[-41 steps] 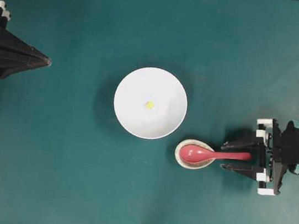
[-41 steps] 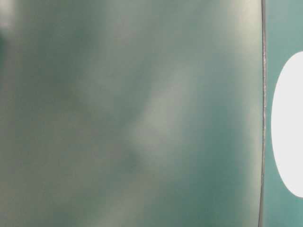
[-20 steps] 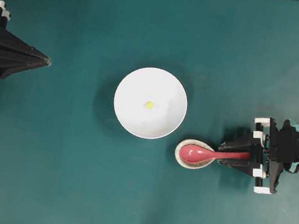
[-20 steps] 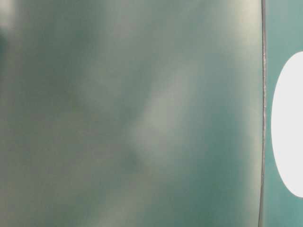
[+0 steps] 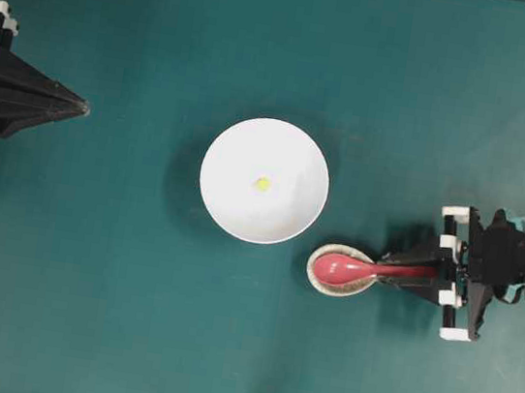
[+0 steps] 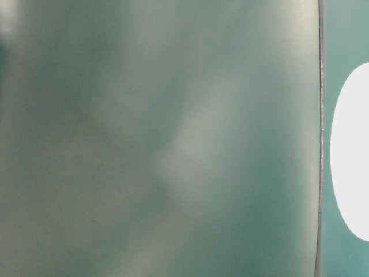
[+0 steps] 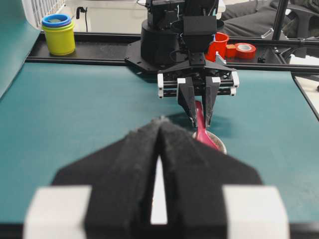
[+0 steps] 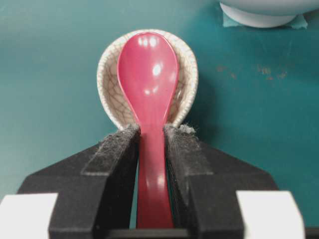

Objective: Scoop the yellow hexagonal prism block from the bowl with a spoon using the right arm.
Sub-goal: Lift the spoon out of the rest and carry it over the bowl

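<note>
From the right wrist view, the right end effector (image 8: pixel 152 149) has its two black padded fingers (image 8: pixel 113 164) pressed against either side of the spoon (image 8: pixel 148 84) handle, pinching it. The pink-red scoop lies beyond the fingertips, resting in a small crackle-glazed cream dish (image 8: pixel 106 79). Further off, at the top edge, the base of the bowl (image 8: pixel 259 12) shows on the green surface (image 8: pixel 50 59).

From overhead, the right end effector (image 5: pixel 406 273) sits at the right side, gripping the spoon (image 5: pixel 370 268) by its handle, with the scoop in the dish (image 5: pixel 314 272) just below and to the right of the bowl (image 5: pixel 284 219). The dish lies close beside the bowl's rim; whether they touch cannot be told. The block (image 5: pixel 262 184), tiny and pale yellow, rests inside the bowl near its middle, well apart from the spoon.

Far across the surface (image 5: pixel 128 315), the left end effector (image 5: pixel 83 109) rests at the left edge with its fingers pressed together to a point. Its wrist view shows the fingers (image 7: pixel 124 169) closed on nothing, and beyond them the right end effector (image 7: pixel 199 118) holding the spoon (image 7: pixel 201 130).
</note>
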### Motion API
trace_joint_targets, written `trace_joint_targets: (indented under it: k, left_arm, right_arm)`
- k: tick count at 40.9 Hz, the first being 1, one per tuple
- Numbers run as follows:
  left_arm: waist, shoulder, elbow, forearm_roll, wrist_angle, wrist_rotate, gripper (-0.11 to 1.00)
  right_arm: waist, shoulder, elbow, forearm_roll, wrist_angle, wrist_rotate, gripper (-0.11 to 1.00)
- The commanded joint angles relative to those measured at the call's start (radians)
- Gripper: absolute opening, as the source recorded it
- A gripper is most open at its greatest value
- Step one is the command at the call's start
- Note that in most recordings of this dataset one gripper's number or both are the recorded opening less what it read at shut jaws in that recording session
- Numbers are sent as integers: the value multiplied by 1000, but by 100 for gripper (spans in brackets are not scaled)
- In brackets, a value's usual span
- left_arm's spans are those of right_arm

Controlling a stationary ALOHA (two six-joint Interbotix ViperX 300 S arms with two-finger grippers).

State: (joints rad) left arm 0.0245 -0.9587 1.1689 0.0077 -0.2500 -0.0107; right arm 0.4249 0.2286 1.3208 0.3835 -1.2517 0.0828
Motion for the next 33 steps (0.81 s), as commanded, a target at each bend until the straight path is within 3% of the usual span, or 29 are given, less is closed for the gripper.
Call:
trace_joint_targets:
  k: [1, 9, 15, 33]
  left_arm:
    - [2, 8, -20, 3, -5, -2, -1]
    - [2, 8, -21, 3, -2, -2, -1]
    - [2, 8, -20, 3, 0, -2, -1]
    - [2, 8, -18, 5, 8, 2, -1]
  right_arm:
    - [-2, -35, -9, 3, -5, -3, 24]
    - [-15, -135, -6, 2, 18, -9, 24]
    - [-43, -239, -15, 2, 124, -20, 24]
    - [-198, -548, -195, -3, 756, -167, 24]
